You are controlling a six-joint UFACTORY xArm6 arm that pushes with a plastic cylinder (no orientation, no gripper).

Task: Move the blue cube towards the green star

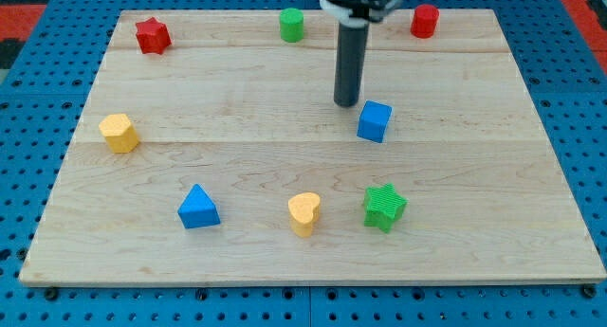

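Note:
The blue cube (374, 120) lies right of the board's middle. The green star (384, 207) lies below it, near the view's bottom, about a quarter of the board's depth away. My rod comes down from the view's top, and my tip (347, 103) rests on the board just up and to the left of the blue cube, close to its upper left corner. It does not touch the cube.
A wooden board (237, 128) holds a red star (152, 35) at top left, a green cylinder (291, 25) at top middle, a red cylinder (424, 21) at top right, a yellow block (119, 133) at left, a blue triangle (198, 208) and a yellow heart (304, 213) near the bottom.

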